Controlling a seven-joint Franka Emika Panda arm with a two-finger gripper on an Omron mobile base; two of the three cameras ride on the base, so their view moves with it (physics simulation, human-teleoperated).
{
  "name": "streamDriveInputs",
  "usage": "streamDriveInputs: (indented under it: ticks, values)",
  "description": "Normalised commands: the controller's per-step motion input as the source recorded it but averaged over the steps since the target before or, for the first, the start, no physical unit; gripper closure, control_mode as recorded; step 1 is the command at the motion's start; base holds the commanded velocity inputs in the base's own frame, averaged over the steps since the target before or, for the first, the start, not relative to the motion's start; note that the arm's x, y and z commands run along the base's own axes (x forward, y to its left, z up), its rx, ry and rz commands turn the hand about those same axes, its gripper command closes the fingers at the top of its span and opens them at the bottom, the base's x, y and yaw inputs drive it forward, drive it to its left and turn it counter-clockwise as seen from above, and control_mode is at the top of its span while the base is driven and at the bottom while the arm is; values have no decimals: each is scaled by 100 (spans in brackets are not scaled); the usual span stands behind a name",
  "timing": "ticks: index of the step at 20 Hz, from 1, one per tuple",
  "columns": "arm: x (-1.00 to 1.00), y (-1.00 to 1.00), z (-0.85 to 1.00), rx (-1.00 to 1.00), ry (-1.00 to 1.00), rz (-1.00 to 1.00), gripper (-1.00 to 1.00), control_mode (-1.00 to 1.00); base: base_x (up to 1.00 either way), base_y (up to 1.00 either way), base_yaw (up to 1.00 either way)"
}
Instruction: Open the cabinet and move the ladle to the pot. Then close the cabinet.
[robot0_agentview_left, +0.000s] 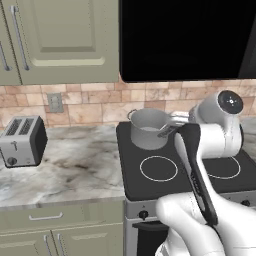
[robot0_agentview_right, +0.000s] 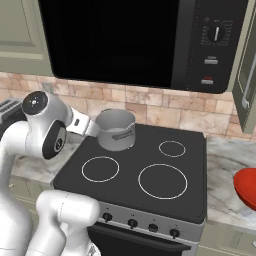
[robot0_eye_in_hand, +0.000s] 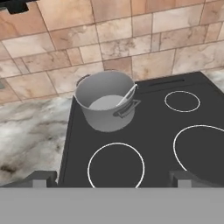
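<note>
Grey metal pot (robot0_eye_in_hand: 106, 106) on the stove's (robot0_eye_in_hand: 153, 144) back burner holds the ladle (robot0_eye_in_hand: 127, 95), while my pincer (robot0_eye_in_hand: 111, 179), fingers apart, should next take the cabinet's (robot0_agentview_left: 65, 40) stiff, slick bar handle (robot0_agentview_left: 19, 37) mid-length.

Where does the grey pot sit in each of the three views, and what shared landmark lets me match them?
Left base view: pot just above centre, on the stove's back left corner.
Right base view: pot left of centre, beside the arm's wrist.
Hand view: pot upper middle, a ladle leaning inside.
Shared landmark: the black stove top with white burner rings.
</note>
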Motion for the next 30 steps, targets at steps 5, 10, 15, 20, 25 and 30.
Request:
streamDriveInputs:
  ticks: [5, 10, 15, 20, 25, 30]
  values:
    - [-51, -11, 62, 0, 2, 0, -100, -100, 0, 0, 0]
    - [-47, -12, 42, 0, 1, 0, -100, -100, 0, 0, 0]
    - [-37, -1, 3, 0, 0, 0, -100, -100, 0, 0, 0]
    - [-36, 0, 2, 0, -2, 0, -100, -100, 0, 0, 0]
    - [-5, 0, 2, 0, 0, 0, -100, -100, 0, 0, 0]
    - [0, 0, 22, 0, 0, 0, -100, -100, 0, 0, 0]
